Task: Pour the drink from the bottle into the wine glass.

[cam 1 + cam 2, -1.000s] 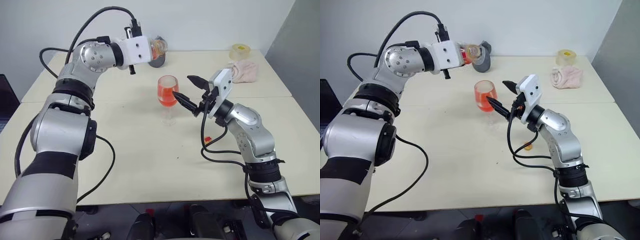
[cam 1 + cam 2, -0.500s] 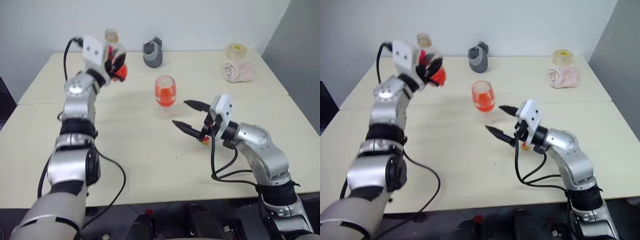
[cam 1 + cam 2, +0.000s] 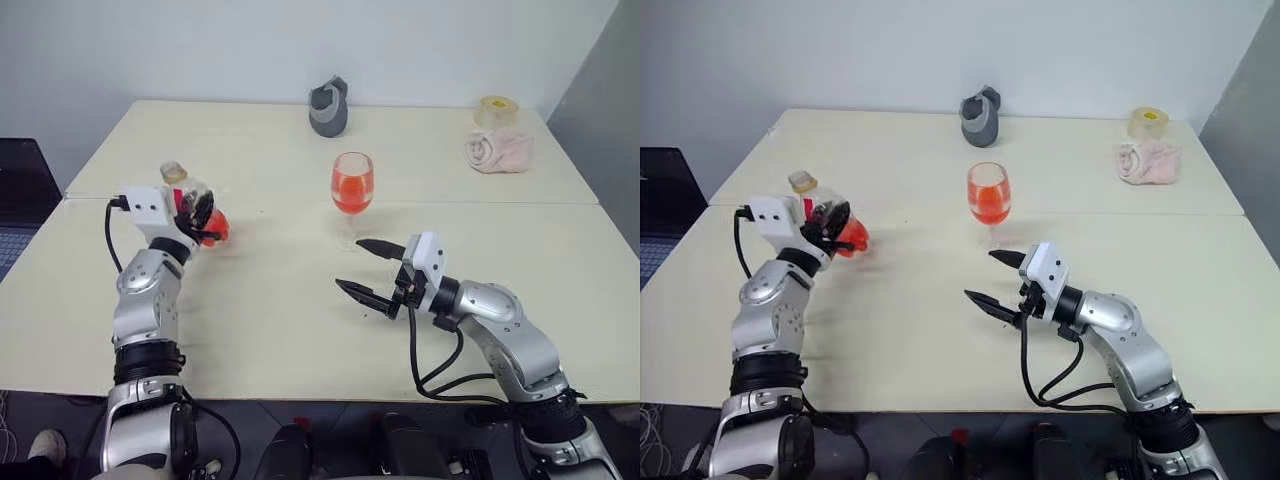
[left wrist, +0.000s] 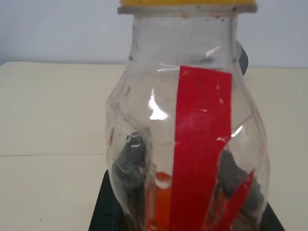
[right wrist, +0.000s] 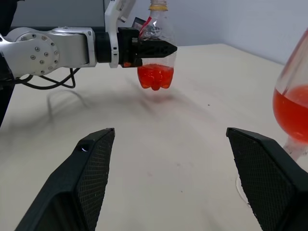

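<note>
- The bottle point(image 3: 190, 205) is held upright at the left of the head views, just above the table point(image 3: 270, 310), clamped around its body by the left gripper point(image 3: 203, 215).
- A little drink point(image 5: 155, 77) is seen at the bottle's bottom; a yellowish ring point(image 4: 187, 4) is round its open neck.
- The glass point(image 3: 353, 190) stands at the centre of the frame, its bowl about half filled with red-orange liquid.
- The right gripper point(image 3: 366, 268) is held low, below the glass in the frame and apart from it, its fingers point(image 5: 91, 168) spread wide with nothing between them.
- A grey object point(image 3: 328, 108) is seen at top centre; a pink cloth point(image 3: 497, 150) and a tape roll point(image 3: 496, 109) at upper right.
</note>
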